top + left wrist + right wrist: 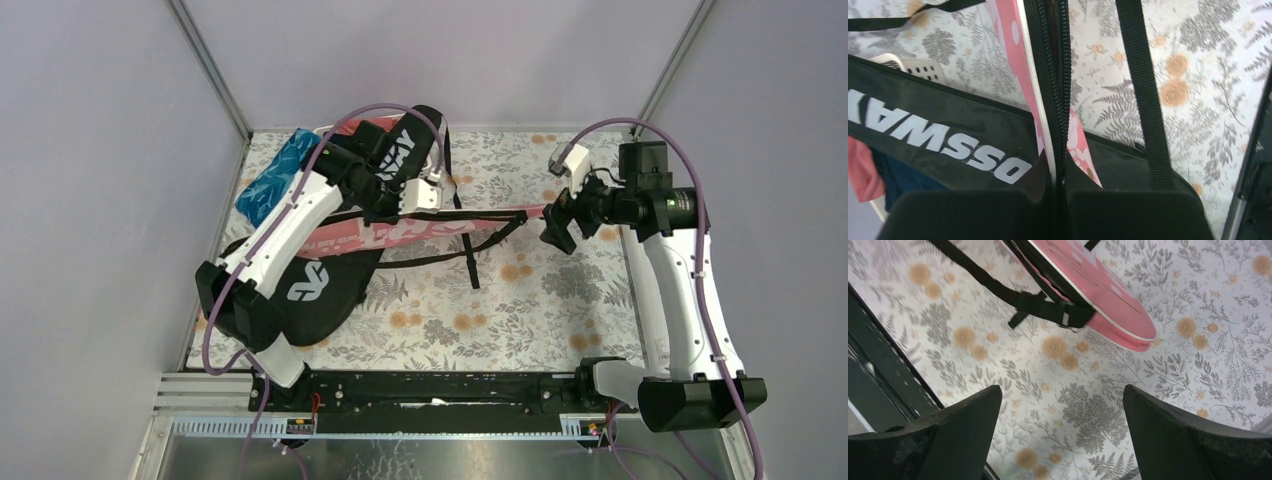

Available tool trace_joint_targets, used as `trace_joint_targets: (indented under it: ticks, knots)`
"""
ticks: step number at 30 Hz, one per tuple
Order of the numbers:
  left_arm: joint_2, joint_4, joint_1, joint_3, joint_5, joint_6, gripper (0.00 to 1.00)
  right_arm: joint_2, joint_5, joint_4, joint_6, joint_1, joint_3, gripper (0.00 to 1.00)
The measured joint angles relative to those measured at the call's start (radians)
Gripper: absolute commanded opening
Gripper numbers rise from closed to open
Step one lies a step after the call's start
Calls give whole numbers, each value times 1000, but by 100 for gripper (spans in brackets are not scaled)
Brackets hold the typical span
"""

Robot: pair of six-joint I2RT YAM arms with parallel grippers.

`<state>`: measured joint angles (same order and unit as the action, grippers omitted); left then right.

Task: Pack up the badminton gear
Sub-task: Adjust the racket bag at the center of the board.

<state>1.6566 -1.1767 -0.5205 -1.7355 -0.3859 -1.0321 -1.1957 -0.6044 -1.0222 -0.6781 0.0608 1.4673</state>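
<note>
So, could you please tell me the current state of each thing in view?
Left fingers: shut on the zip edge of the pink bag.
Right fingers: open, holding nothing, clear of the pink bag's narrow end.
Pink bag: pinched by the left fingers, held up above the black bag.
Black bag: lying on the table, beneath the pink bag.
Black strap: loose on the table.
Basket: far left corner, blue cloth inside.

Black bag (948, 125): white capitals, upside down in the left wrist view, "OSSWA" legible, ends cut off. Pink bag (400, 232): white lettering, unreadable.
</note>
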Motion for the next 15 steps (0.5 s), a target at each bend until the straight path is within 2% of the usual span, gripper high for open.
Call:
trace_joint_targets:
  ticks: [6,15]
  knots:
    - [0,-133,95,0,-127,-142,0,-16,14,-8,-207,0,-91,99]
    - [-2,-184,130,44,-236,-220,0,-101,-12,27,-383,5,-198,100]
